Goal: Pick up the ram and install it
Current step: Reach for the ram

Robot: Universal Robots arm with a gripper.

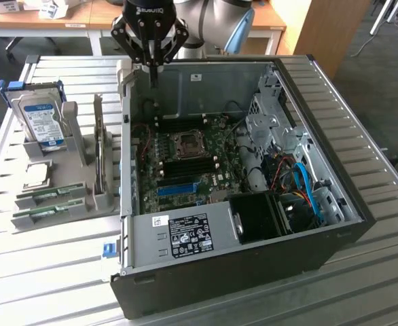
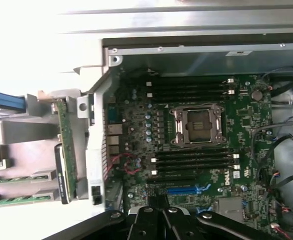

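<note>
1. At the exterior view's left, on the slatted table (image 1: pixel 36 272), a grey holder (image 1: pixel 73 132) carries the spare parts. A hard drive (image 1: pixel 41 121) with a blue label stands at its far end, and two green sticks lie in grooves at its near end.
2. The ram (image 1: pixel 51 195) is one of these two sticks. I take the farther one, with the second stick (image 1: pixel 47 212) just beside it on the near side, but by look alone I cannot tell which one is meant. Both lie flat in the holder and nothing touches them.
3. The long axis of the ram runs nearly along the exterior view's left-to-right line, with a small slant. In the wrist view it is about parallel to the black memory slots (image 2: pixel 194 162), so stick and slots point almost the same way.
4. More to the right, the gripper (image 1: pixel 153 78) hangs above the far-left corner of the computer case (image 1: pixel 206 234). Its fingers are pressed together and hold nothing. From the gripper, the ram lies toward the exterior view's left and toward the near edge. It is well apart and lower, with an upright card (image 1: pixel 102 159) of the holder standing between them.
5. At the right, the case lies open and shows the motherboard (image 1: pixel 216 146). Its slots look empty, so I judge the pick-up is not yet done.
</note>
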